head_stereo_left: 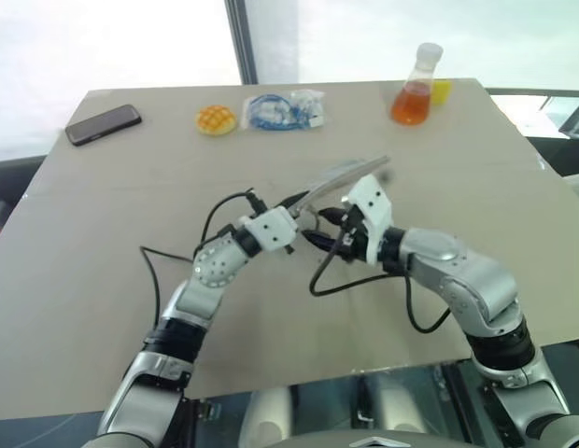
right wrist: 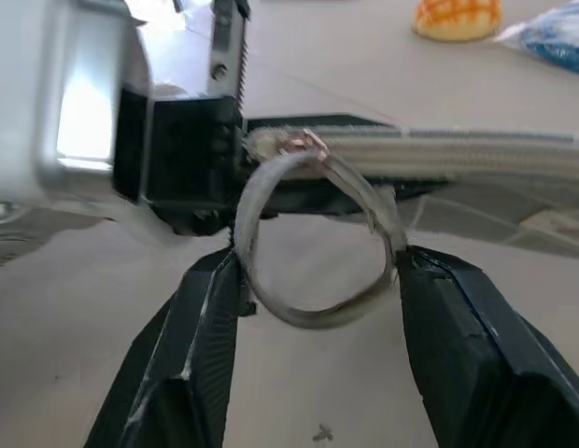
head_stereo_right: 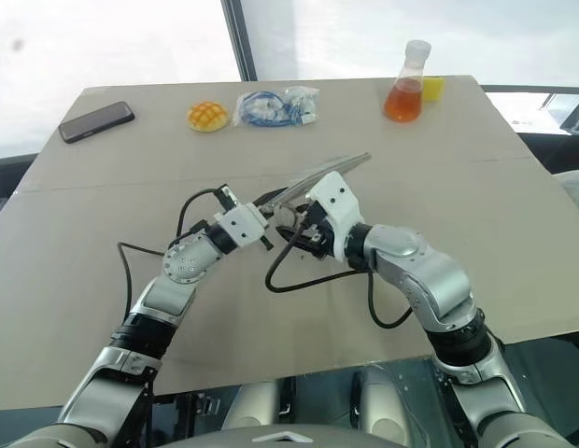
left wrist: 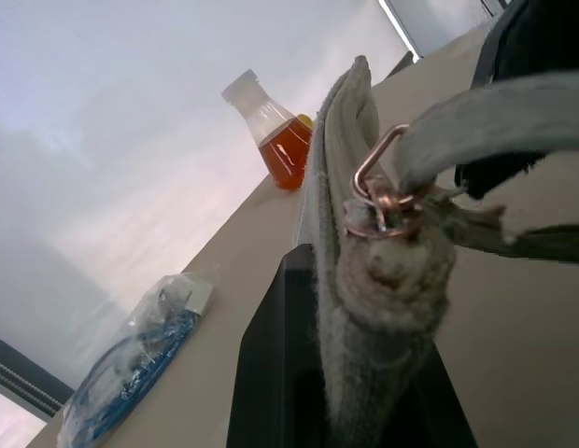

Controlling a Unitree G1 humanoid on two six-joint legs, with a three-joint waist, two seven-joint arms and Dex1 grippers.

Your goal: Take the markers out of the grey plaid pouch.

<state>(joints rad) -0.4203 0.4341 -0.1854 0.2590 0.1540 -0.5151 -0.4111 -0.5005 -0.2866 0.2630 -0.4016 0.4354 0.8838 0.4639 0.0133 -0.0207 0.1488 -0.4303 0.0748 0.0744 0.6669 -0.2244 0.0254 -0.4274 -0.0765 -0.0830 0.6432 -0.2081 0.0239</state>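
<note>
The grey plaid pouch hangs edge-up above the middle of the table. My left gripper is shut on its near end. From that end hangs a grey strap loop on a copper ring. My right gripper is open, and the loop sits between its two black fingers. From the head views, the right gripper meets the left one just below the pouch. The markers are hidden.
Along the far edge of the table lie a black phone, a yellow bun-shaped toy and a clear bag with blue cable. A flask of orange liquid stands at the far right beside a small yellow object.
</note>
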